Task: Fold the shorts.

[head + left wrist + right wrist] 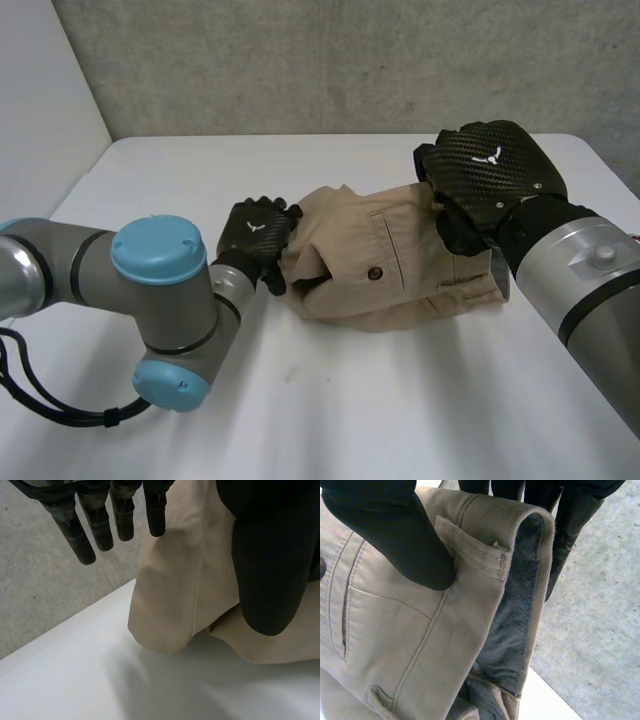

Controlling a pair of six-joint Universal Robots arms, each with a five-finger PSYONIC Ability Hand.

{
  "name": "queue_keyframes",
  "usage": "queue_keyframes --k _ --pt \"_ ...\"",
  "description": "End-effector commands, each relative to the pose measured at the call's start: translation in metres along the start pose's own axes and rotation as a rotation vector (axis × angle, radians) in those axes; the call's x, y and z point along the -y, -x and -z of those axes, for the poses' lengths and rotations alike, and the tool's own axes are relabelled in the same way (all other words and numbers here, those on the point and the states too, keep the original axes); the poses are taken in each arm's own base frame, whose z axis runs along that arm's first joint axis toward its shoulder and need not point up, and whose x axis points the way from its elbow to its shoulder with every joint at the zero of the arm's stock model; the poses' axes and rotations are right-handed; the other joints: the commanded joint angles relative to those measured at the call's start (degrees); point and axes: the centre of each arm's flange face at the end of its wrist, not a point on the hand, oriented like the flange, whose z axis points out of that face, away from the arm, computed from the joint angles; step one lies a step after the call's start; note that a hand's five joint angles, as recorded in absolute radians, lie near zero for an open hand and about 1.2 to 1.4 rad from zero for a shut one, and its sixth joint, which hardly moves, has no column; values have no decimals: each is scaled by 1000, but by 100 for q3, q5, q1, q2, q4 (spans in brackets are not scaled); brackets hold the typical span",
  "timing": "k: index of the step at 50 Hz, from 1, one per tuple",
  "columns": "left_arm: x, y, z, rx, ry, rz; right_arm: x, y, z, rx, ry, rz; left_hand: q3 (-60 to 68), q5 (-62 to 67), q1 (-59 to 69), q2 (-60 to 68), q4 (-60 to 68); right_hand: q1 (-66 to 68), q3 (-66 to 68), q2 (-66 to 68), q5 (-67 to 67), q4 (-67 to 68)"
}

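Observation:
The tan shorts lie bunched in the middle of the white table, back pocket and button facing up. My left hand is at their left end. In the left wrist view its fingers are straight and spread above a fold of the shorts, with the thumb resting against the cloth. My right hand is at the right end and lifts the waistband. There the thumb presses the outside of the waistband by a belt loop, with the fingers curled behind it.
A grey wall runs along the table's far edge, and a lighter wall stands at the left. Bare table surface surrounds the shorts at the front and left.

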Motion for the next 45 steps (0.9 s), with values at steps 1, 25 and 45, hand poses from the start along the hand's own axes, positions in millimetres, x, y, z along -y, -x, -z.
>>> queue_keyframes --k 1,25,45 --pt "-1 -10 -1 -46 -7 -10 6 -9 1 -33 -23 4 1500 1447 1492 1482 1469 2440 1294 1306 1413 1245" --pt "255 62 144 201 -677 -192 101 -101 18 -386 -282 252 6450 6398 6443 6433 6419 2440 1294 1306 1413 1245" --pt "172 55 63 111 -304 -275 24 -85 -59 -199 21 197 6450 6398 6443 6433 6419 2440 1294 1306 1413 1245"
